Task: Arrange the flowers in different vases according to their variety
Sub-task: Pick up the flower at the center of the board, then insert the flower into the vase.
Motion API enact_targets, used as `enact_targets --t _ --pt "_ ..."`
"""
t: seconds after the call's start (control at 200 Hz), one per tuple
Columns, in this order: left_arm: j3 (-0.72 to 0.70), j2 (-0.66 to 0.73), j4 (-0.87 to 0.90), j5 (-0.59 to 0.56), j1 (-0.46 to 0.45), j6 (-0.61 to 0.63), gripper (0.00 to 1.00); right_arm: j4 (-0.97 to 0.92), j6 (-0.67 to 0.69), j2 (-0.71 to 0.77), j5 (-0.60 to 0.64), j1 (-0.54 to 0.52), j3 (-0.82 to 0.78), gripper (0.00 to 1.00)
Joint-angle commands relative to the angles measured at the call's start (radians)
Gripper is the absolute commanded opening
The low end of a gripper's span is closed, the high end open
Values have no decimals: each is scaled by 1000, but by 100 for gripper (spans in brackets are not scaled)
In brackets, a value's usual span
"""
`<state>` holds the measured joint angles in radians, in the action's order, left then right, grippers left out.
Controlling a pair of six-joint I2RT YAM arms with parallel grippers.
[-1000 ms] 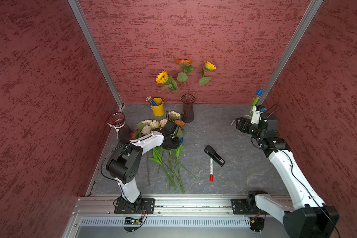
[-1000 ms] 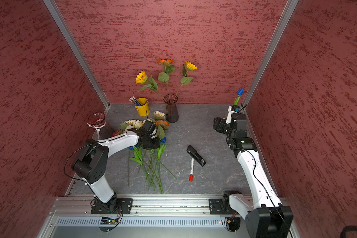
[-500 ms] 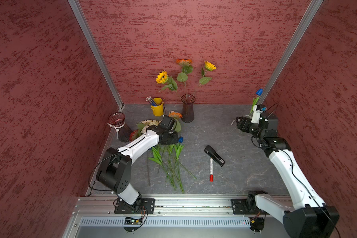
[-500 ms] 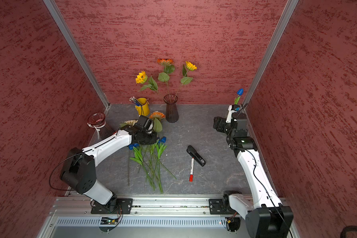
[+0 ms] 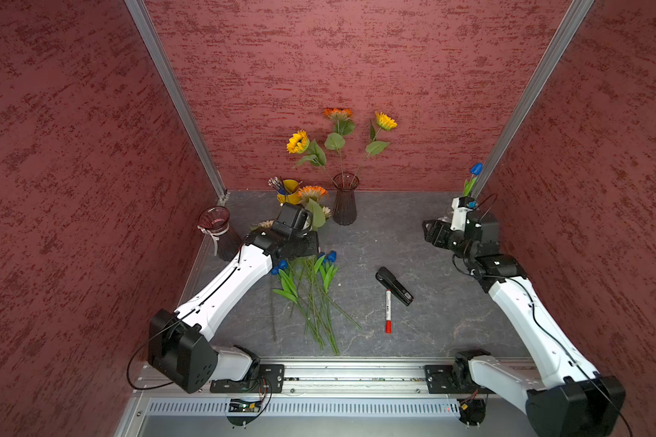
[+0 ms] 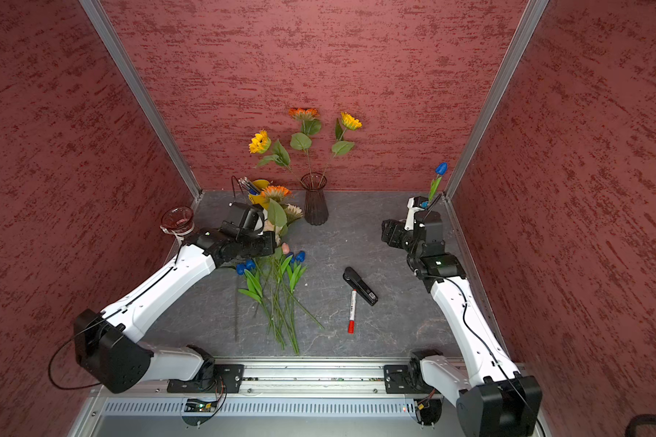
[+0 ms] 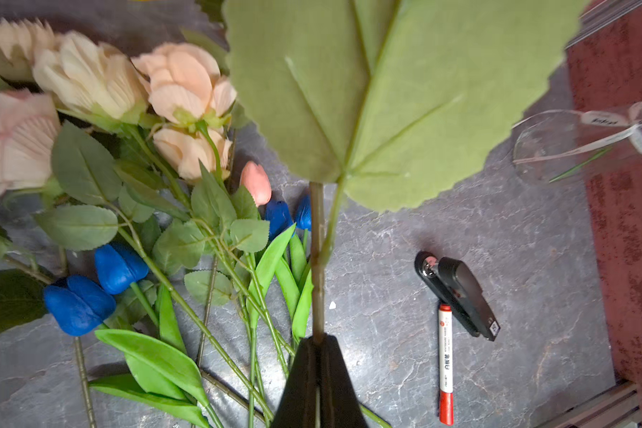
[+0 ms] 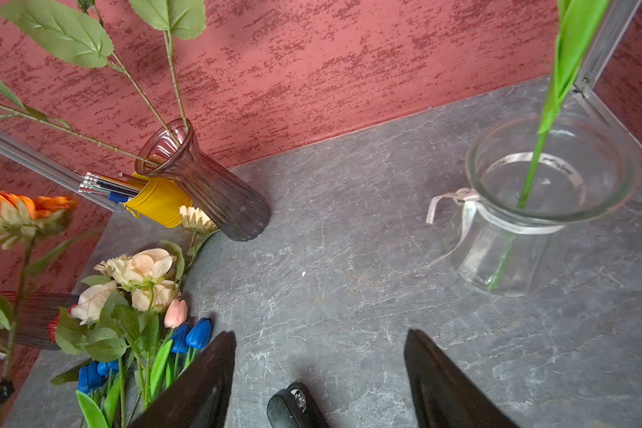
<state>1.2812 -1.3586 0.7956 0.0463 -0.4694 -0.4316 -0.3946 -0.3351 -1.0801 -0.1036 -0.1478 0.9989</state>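
Observation:
My left gripper [image 7: 317, 339] is shut on the stem of an orange sunflower [image 5: 312, 193], held above the table with its big leaf [image 7: 386, 92] near the camera. Cream and peach roses [image 7: 186, 81], blue tulips [image 7: 119, 265] and a pink tulip [image 7: 255, 181] lie in a pile below it. The dark ribbed vase [image 5: 344, 202] holds three sunflowers. At the back left stands the smoky flared vase [image 5: 216, 230]. The small clear vase [image 8: 534, 207] holds one blue tulip [image 5: 476, 169]. My right gripper [image 8: 319, 333] hangs open near it, holding nothing.
A yellow pen cup [image 5: 290, 189] stands beside the ribbed vase. A black stapler [image 5: 394, 285] and a red marker [image 5: 388, 310] lie on the grey table [image 5: 413, 212] right of the flower stems [image 5: 315, 302]. Red walls close in three sides.
My left gripper has closed on the orange sunflower's stem and raised it from the pile toward the back. The right arm has hardly moved.

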Motion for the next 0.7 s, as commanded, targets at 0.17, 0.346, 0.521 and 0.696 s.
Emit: enact_targets --t 0.17,0.346,0.521,0.696 --pt "256 36 132 -17 -48 24 0 15 -19 6 24 -26 -11 76" --pt "426 -31 74 -24 -78 93 0 21 -49 6 6 -44 -39 76" --pt "574 -155 52 -39 -89 203 0 29 -70 4 5 -84 -70 76" --pt "575 -180 -114 -36 -112 284 0 40 -90 -14 -8 -116 -88 76"
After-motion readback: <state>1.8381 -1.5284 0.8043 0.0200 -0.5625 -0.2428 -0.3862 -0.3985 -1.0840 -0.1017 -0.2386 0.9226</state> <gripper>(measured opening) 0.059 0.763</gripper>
